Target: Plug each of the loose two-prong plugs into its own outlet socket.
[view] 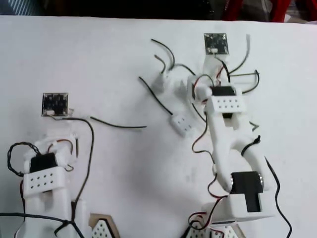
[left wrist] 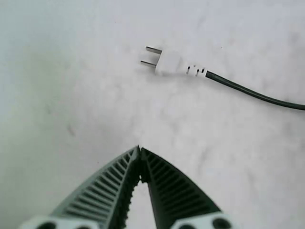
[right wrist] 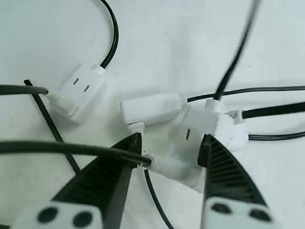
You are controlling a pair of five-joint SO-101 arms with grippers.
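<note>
A loose white two-prong plug [left wrist: 167, 61] on a black cord [view: 119, 124] lies flat on the white table, a short way ahead of my left gripper [left wrist: 139, 151], which is shut and holds nothing. My right gripper [right wrist: 170, 139] stands open with a white outlet socket [right wrist: 200, 136] between its fingers. A white plug body [right wrist: 150, 108] lies against that socket, and a second corded plug [right wrist: 159, 164] meets its near side. Another white outlet socket [right wrist: 78, 90] with two slots lies beside them on its own black cord.
A further white outlet socket [view: 182, 124] lies mid-table, left of the right arm. Several black cords [view: 163, 49] loop around the cluster at the back. The table's far edge [view: 99, 16] runs along the top.
</note>
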